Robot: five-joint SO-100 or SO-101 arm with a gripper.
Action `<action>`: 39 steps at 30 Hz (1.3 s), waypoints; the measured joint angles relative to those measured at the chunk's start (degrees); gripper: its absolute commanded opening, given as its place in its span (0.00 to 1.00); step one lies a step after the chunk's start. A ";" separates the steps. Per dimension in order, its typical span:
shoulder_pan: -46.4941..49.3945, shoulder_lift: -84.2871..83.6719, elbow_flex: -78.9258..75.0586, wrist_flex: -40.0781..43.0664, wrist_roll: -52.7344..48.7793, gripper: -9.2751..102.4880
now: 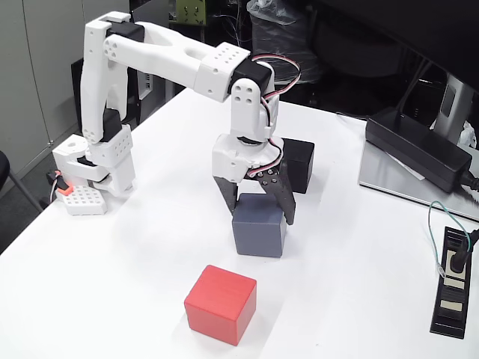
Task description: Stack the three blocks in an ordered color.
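Gripper [258, 212] fingers astride grey block [259, 225], seemingly gripping; shallow hold, possible slip; black block [299, 164] close behind, red block [221, 304] apart.

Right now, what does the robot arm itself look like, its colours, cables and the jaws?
The arm is made of white printed links with rows of small round holes, joined by black servo blocks. Red, white and black cables loop beside the wrist joint. The gripper has a white body and dark jaws that taper to points.
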State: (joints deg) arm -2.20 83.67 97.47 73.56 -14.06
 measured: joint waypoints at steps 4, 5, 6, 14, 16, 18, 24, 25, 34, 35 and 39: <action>-0.09 0.18 -0.26 0.00 0.00 0.08; -0.18 0.35 -0.70 0.00 0.00 0.08; 0.09 0.62 -1.05 0.00 0.00 0.08; 5.89 8.44 -9.05 7.82 0.00 0.08; 6.42 9.93 -11.78 11.25 -0.18 0.08; 7.73 10.90 -14.33 14.94 -0.26 0.08; 13.71 12.13 -19.51 16.70 -0.53 0.08; 14.85 12.13 -19.86 16.70 -0.88 0.08; 25.31 12.13 -19.95 16.70 -9.32 0.08; 26.63 12.13 -19.95 16.70 -10.02 0.08; 29.62 11.95 -19.95 16.70 -12.39 0.08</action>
State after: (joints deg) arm 27.42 95.62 77.52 90.26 -26.46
